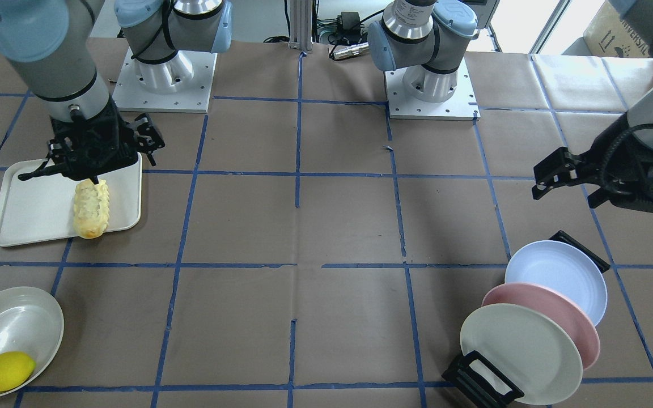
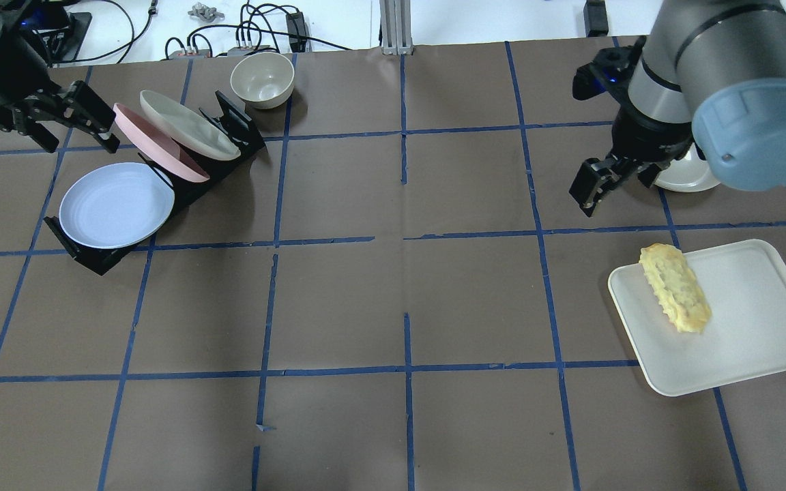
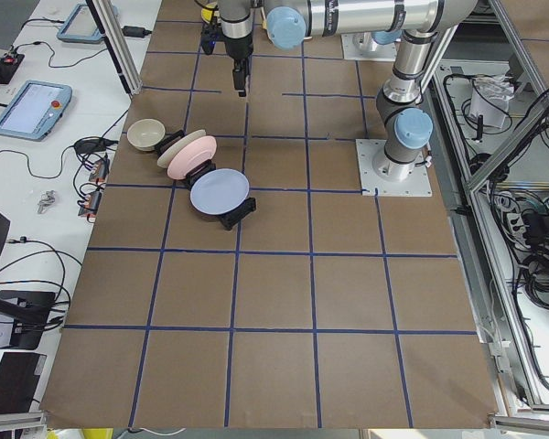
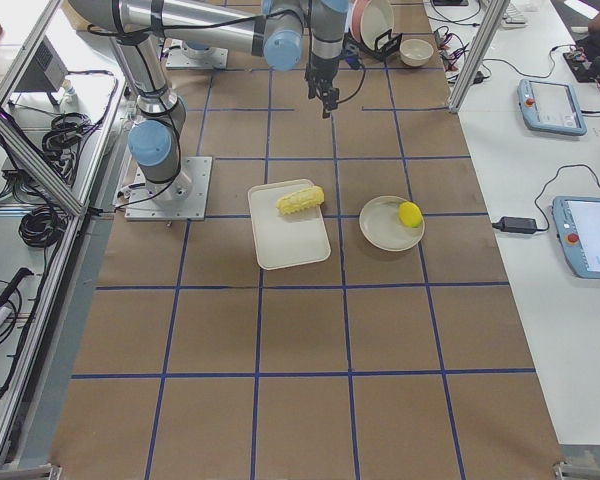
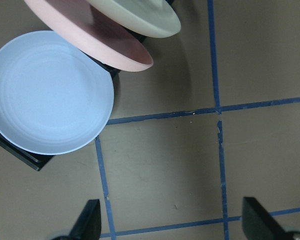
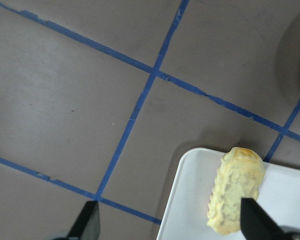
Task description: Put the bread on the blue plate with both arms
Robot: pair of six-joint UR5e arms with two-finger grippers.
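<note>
Fingers spread, empty, on right gripper [image 6: 171, 222] and left gripper [image 5: 174, 222]. Bread [image 6: 235, 197] under right one, off-centre, long axis across closing line; left far off.

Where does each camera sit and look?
Front-facing: across the table, steeply down; left gripper at right, right gripper at left.
Overhead: opposite side, forward-down; both grippers, unmirrored.
Exterior left: table end by blue plate; left arm nearer.
Exterior right: end nearer bread; right arm nearer.
Left wrist: down at blue plate; own fingertips.
Right wrist: down at bread; own fingertips.
Shared: front-facing and overhead both show bread and blue plate.
</note>
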